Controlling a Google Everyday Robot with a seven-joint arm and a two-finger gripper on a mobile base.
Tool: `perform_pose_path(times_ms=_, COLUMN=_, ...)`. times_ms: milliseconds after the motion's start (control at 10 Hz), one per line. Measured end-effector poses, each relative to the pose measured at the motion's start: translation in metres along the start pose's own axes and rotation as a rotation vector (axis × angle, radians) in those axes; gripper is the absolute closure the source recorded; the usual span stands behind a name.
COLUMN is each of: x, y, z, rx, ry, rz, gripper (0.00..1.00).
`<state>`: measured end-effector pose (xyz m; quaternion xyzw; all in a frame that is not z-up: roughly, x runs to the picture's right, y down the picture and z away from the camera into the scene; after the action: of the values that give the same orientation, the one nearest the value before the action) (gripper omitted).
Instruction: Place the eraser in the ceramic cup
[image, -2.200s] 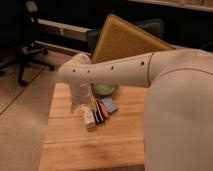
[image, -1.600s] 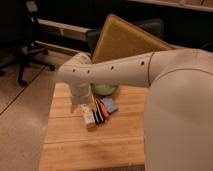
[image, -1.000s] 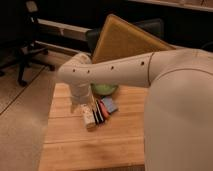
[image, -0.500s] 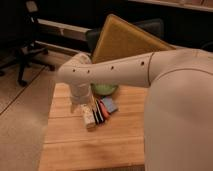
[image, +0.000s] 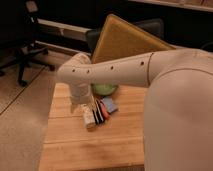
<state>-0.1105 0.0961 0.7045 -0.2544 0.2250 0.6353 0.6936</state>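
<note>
The eraser (image: 98, 113), a small black block with light stripes, lies on the wooden table (image: 75, 145) among a cluster of small items. Just behind it the light-green ceramic cup (image: 106, 90) stands, its left part hidden by my arm. My white arm (image: 115, 72) reaches from the right across the table and bends down at the wrist. The gripper (image: 77, 106) hangs at the left edge of the cluster, a little left of the eraser and in front-left of the cup. Nothing in this view shows the eraser lifted off the table.
A white bottle-like object (image: 89, 119) lies left of the eraser, with orange (image: 104, 109) and blue (image: 110, 104) flat pieces to its right. A tan padded board (image: 125, 42) leans behind the table. A black office chair (image: 22, 45) stands on the floor at left.
</note>
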Motion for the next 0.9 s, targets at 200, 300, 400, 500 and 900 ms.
perform_pose_path(times_ms=200, x=-0.026, y=0.006, z=-0.011, rx=-0.002, ry=-0.096, rz=-0.06, gripper=0.35)
perform_pose_path(times_ms=300, x=-0.047, y=0.003, z=-0.023, rx=-0.012, ry=-0.173, rz=-0.103, gripper=0.35)
perform_pose_path(times_ms=400, x=-0.074, y=-0.005, z=-0.044, rx=-0.04, ry=-0.279, rz=-0.163, gripper=0.35)
perform_pose_path(times_ms=500, x=-0.086, y=-0.015, z=-0.055, rx=-0.055, ry=-0.33, rz=-0.183, gripper=0.35)
perform_pose_path(times_ms=900, x=-0.095, y=-0.019, z=-0.064, rx=-0.063, ry=-0.373, rz=-0.207, gripper=0.35)
